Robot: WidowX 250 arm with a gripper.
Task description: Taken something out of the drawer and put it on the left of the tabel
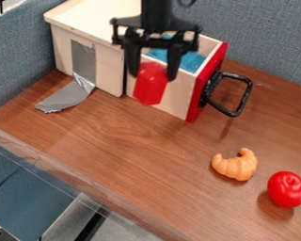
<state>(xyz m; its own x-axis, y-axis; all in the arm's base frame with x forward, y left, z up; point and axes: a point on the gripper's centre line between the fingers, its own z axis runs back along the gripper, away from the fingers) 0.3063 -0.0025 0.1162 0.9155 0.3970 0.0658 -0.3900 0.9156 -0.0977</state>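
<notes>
- Table (134, 150): brown wood look with streaky grain, smooth, softly shiny.
- Cabinet (62, 52): pale, smooth wood, matt.
- Drawer (169, 94): pale, matt wood sides; smooth red front.
- Handle (246, 96): black, glossy, like plastic or painted metal.
- Tape (68, 96): silvery, wrinkled, with a metallic sheen.
- Blue lining (189, 61): looks like cloth, rough and matt.
- Red object (150, 84): smooth, plastic-looking.
- Tool (153, 75): black, mostly matt.
- Croissant (236, 165): ridged, plastic-looking, soft sheen.
- Round red toy (287, 189): smooth, glossy, plastic-looking.
- Wall panels (266, 37): blue-grey, woven-looking cloth, matt.
</notes>
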